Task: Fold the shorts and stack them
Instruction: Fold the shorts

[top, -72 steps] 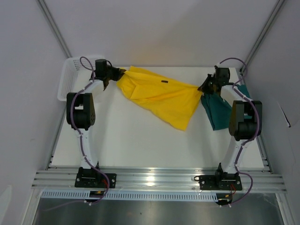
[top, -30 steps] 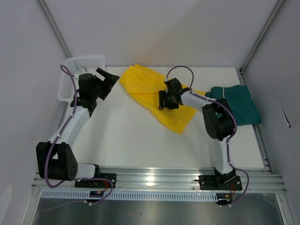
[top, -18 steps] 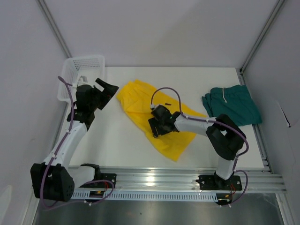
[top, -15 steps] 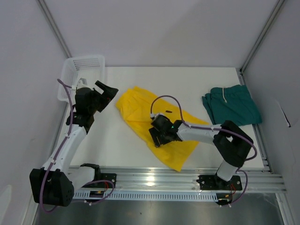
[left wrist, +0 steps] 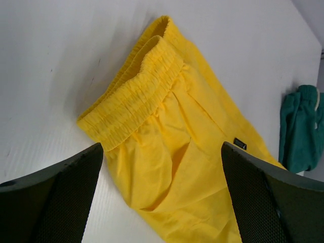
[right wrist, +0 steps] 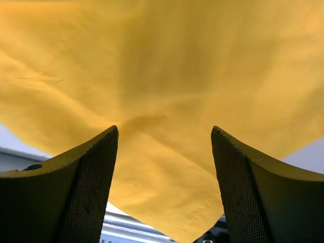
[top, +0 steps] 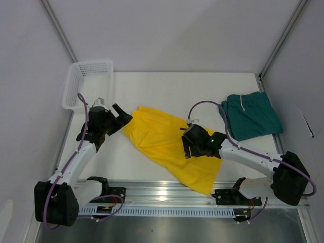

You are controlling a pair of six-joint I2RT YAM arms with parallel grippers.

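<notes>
The yellow shorts (top: 159, 142) lie spread diagonally on the white table, waistband at the left and one leg corner reaching over the front rail. My right gripper (top: 194, 148) hovers low over their right part, open, with flat yellow cloth (right wrist: 167, 76) under the spread jaws (right wrist: 164, 132). Just left of the waistband (left wrist: 136, 93) is my left gripper (top: 123, 116), wide open (left wrist: 161, 152) and holding nothing. A small black logo (left wrist: 240, 144) shows on the yellow cloth. The teal-green shorts (top: 250, 117) with a white drawstring lie flat at the back right (left wrist: 302, 129).
A white mesh basket (top: 87, 83) stands at the back left corner. The aluminium rail (top: 152, 192) runs along the table's front edge, with both arm bases bolted to it. Grey walls close in the left, back and right sides.
The yellow shorts, held up between both grippers earlier, have been dragged toward the front edge under the right gripper and now lie flat. The right jaws have widened. The left arm came nearer too.
</notes>
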